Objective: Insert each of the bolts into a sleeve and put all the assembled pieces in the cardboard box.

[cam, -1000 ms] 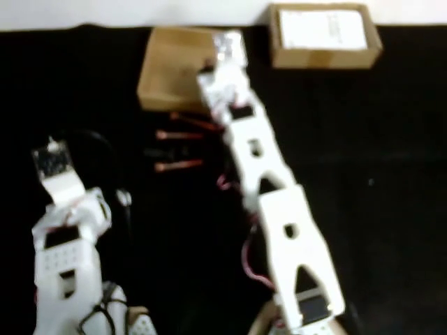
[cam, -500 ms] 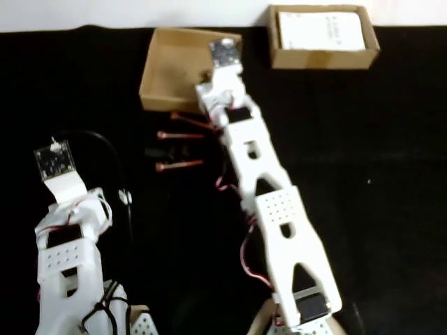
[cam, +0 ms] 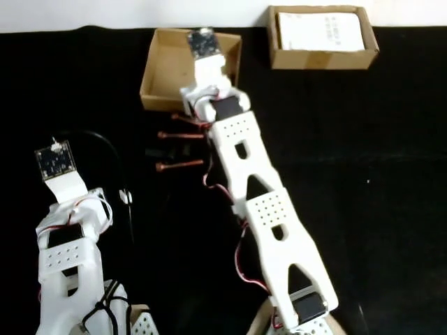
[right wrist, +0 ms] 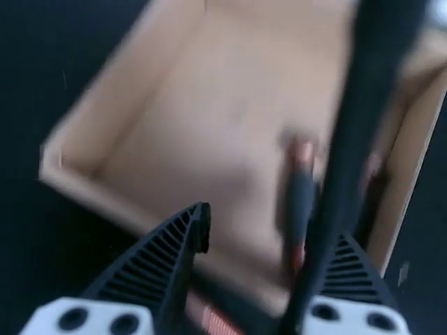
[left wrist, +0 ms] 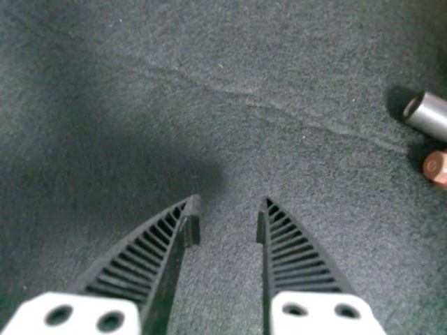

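Left tool (left wrist: 229, 213) hangs low over the black worktop (left wrist: 140, 84), at about 8 o'clock on the high view. Its two ribbed fingers are parted by a narrow gap, with nothing between them. Ahead of it lies the open end of a grey sleeve (left wrist: 424, 114), and just beside that is the copper bolt head (left wrist: 436, 168).

Farther out, left of the worktop's middle, three copper bolts (cam: 180, 165) lie loose and roughly parallel. The farthest of them is partly covered by the right arm (cam: 258, 202). That arm stretches from 5 o'clock toward 11 o'clock.

At its end the right tool (right wrist: 272, 227) is over the open cardboard box (cam: 157, 77), which sits at 11 o'clock. Its fingers are spread wide and grip nothing. Inside the box, below them, shows an assembled piece (right wrist: 300, 199), a copper bolt in a dark sleeve. It is blurred, and whether it rests on the box floor cannot be told. A dark cable (right wrist: 363, 118) crosses in front of it.

Farthest off, at 1 o'clock, a second box (cam: 279, 52) holds a white sheet (cam: 321, 29)
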Robot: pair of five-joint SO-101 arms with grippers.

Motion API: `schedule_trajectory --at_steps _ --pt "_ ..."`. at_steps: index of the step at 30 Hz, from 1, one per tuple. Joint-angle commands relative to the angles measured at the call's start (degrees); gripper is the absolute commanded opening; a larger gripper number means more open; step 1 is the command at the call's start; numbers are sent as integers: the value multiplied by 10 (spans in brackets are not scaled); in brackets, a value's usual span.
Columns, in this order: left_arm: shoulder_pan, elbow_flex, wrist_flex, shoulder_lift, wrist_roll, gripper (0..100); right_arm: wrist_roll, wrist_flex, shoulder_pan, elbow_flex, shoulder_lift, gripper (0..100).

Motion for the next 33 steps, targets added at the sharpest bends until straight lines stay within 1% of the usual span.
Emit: schedule_trajectory --at_steps 1,4,6,8,13,16,19,24,33 --pt "7 -3 -4 -9 2 149 -32 164 -24 -66 -122 206" --pt "7 -3 -4 -9 2 149 -67 272 -42 -66 -143 206" --pt "6 -3 -4 -9 2 148 -96 306 -50 -66 -142 206" --pt "6 -3 -4 -9 3 147 -134 307 -51 -58 -141 206" --pt "6 -3 -4 -9 3 147 -220 306 -51 27 -142 206" --pt "6 -3 -4 -9 3 147 -251 306 -58 72 -142 206" --pt "5 -3 -4 -9 3 147 -256 305 -76 97 -142 206" --pt "5 -3 -4 -9 3 147 -252 254 -102 123 -142 206" --pt "5 -3 -4 -9 3 147 -252 211 -107 222 -141 206"
